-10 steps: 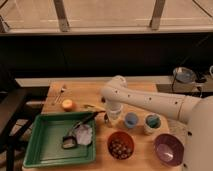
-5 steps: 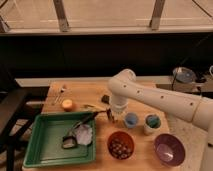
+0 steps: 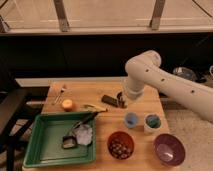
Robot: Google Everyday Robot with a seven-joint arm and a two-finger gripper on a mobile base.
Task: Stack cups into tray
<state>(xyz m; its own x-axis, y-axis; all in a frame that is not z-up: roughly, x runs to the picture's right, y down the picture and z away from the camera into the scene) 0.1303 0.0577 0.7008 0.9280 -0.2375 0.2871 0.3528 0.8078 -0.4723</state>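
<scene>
Two cups stand side by side on the wooden table (image 3: 150,92): a light blue cup (image 3: 131,119) and a whitish cup with a teal inside (image 3: 152,122). The green tray (image 3: 36,145) lies at the front left, with a dark utensil and a crumpled pale wrapper (image 3: 83,133) in it. My white arm (image 3: 150,72) comes in from the right and bends down to the table's middle. My gripper (image 3: 115,101) hangs there, shut, behind and left of the blue cup and beyond the tray's far right corner. A small dark piece looks held.
A brown-red bowl (image 3: 121,145) with dark pieces sits in front of the cups, and a purple bowl (image 3: 169,149) is at the front right. An orange fruit (image 3: 67,104), a fork (image 3: 61,92) and a yellowish scrap (image 3: 95,107) lie behind the tray.
The arm's elbow has swung right and up. The gripper has shifted back and slightly right, away from the tray's corner, and its fingers have come together.
</scene>
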